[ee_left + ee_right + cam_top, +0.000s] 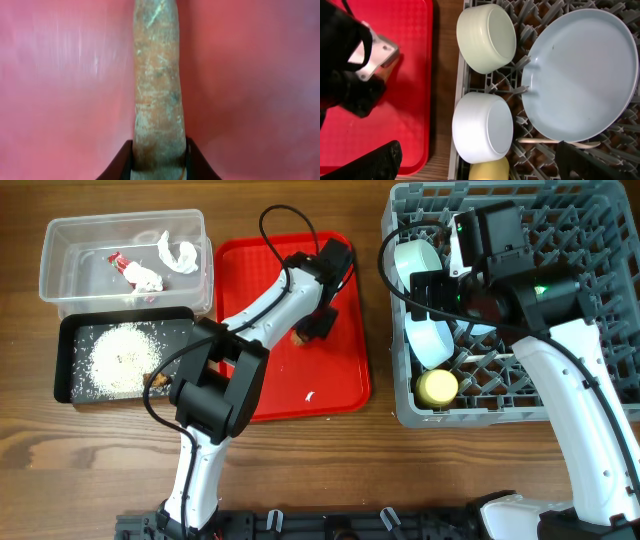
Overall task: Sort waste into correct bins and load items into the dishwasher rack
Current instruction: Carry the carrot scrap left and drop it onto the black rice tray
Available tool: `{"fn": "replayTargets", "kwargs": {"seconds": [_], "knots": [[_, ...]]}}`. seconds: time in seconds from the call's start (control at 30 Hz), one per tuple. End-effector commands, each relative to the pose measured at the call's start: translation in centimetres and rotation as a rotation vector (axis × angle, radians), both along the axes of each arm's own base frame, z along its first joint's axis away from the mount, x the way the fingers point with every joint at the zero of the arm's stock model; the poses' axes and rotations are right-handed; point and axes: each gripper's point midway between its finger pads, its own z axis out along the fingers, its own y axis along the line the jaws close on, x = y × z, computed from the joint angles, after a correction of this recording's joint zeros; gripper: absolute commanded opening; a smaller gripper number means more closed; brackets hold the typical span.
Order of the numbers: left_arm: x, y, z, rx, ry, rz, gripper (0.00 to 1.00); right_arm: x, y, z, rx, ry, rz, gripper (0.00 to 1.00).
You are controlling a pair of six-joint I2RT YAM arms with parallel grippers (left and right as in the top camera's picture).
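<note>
Left gripper (158,159) clamped on the orange-brown carrot-like stick (157,75), flat red plastic tray (250,75) beneath; right gripper (479,150) spread wide above the grey pegged plastic crate (600,260).

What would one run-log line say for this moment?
left gripper: shut on orange-brown carrot-like stick, over red plastic serving tray | right gripper: open, over large grey plastic dishwasher rack

A clear tub (50,270), black tray (62,360), red serving tray (340,370) and grey rack (480,415) are carried by the wooden table (100,465)
</note>
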Motion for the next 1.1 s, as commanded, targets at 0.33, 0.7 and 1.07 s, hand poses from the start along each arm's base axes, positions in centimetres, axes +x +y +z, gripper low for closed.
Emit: {"fn": "replayTargets", "kwargs": {"seconds": [0.33,0.7,1.07], "knots": [[-0.2,12.7,12.4,-0.112,-0.072,0.576,0.04,0.2,0.1,-0.2,0.012,0.003,-0.005,1.00],[-5.4,29.1,18.9,-0.140,-0.179,1.085,0.04,0.2,0.1,-0.2,0.013,0.002,-0.005,1.00],[-7.5,35.8,8.7,-0.192,-0.212,1.460,0.04,0.3,0.2,-0.1,0.014,-0.001,-0.006,1.00]]}}
